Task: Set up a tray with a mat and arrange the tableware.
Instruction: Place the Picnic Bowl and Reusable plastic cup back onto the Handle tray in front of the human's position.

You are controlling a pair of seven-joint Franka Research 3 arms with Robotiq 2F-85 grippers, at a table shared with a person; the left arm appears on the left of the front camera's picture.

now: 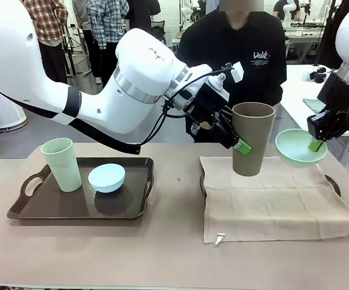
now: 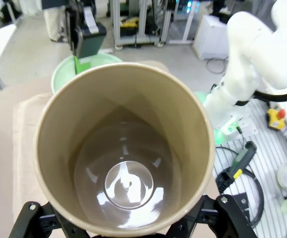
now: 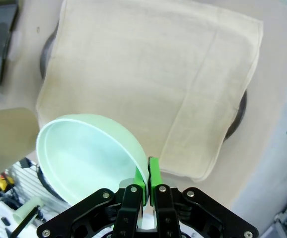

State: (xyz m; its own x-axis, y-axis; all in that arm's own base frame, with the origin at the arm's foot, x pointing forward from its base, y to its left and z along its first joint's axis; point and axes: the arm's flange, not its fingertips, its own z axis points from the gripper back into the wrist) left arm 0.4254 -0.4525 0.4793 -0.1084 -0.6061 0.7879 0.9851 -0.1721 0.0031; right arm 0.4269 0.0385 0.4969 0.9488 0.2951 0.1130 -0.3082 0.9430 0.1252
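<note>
The left gripper [image 1: 242, 145] clamps the brown cup [image 1: 253, 130], the right gripper [image 1: 317, 144] pinches the mint bowl [image 1: 295, 149] by its rim, both over the right-side mat [image 1: 271, 199] for placing.

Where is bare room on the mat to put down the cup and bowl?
The mat is bare, widest between its near edge and the brown cup. Above the far edge it is crowded: the left tool holds that cup, the right tool the green bowl.

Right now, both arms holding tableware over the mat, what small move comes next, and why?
Probably lower the left gripper straight down: its taupe-brown cup seems to hang above the mat. The right gripper holds the mint green bowl close beside it, so go slowly.
</note>
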